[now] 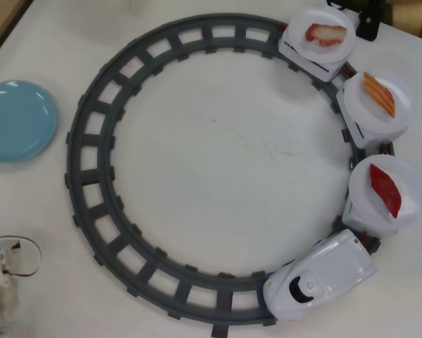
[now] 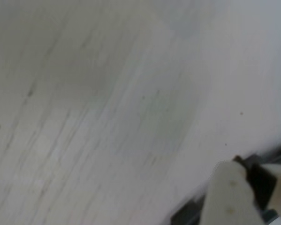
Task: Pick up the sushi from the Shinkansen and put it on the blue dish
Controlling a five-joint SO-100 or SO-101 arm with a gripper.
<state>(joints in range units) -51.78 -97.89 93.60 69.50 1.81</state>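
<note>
no writing, label, brand, number or sign can be read in either view. the train [image 1: 322, 277] shows only a plain white shell with a black windshield, and the small marks on its nose are too blurred to make out. the blue dish [image 1: 17, 120], the white dishes [image 1: 396, 189] and the grey track [image 1: 98, 184] carry no lettering. in the wrist view the surface [image 2: 107, 108] is blurred, with only faint scratches and specks, and the pale gripper [image 2: 231, 197] part at the lower right bears no legible mark.
</note>
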